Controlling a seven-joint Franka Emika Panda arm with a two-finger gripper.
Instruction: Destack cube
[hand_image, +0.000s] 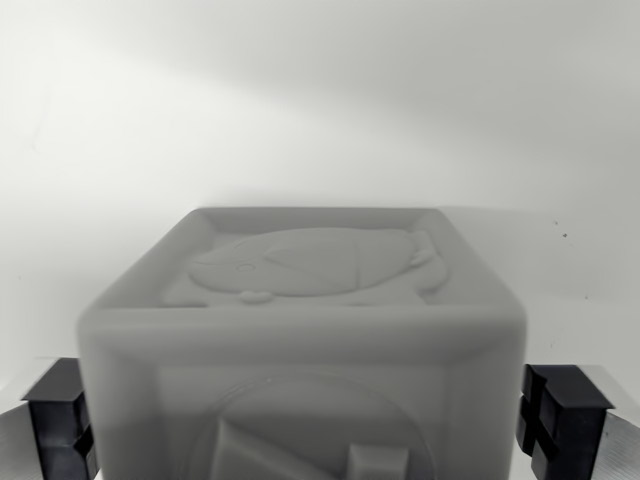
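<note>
We see a grey embossed cube (300, 340) between our gripper (318, 415) pads, jaws bracketing it; whether they grip, we cannot tell.

Grey cube (300, 340), embossed fish-like relief on top face, upright, btwn the jaws

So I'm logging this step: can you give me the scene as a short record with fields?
object: grey cube, embossed animal relief on top face
hand: one finger on each side of the cube
fingers: black pads, at the cube's sides
contact: cannot tell
second cube below: not visible
background: plain white surface
</note>
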